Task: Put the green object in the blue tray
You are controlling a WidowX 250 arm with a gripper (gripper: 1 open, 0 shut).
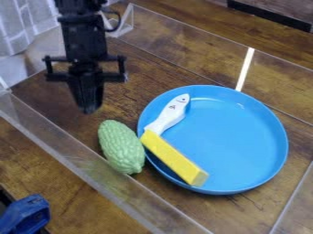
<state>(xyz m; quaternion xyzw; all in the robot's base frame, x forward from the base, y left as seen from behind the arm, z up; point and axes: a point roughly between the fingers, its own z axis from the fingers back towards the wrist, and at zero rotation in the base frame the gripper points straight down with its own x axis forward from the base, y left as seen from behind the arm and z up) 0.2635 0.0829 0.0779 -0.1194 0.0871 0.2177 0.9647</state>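
Observation:
The green object (121, 146), a bumpy light-green oval, lies on the wooden table just left of the blue tray (244, 146), close to its rim. My gripper (88, 102) hangs above and to the upper left of it, fingers shut with nothing between them, apart from the green object. In the blue tray lie a yellow rectangular block (173, 157), overhanging the near left rim, and a small white piece (171, 111).
A clear plastic wall (73, 164) runs along the table's front and left edges. A blue item (22, 218) sits at the bottom left corner. The bright edge of a clear plastic panel stands behind the tray.

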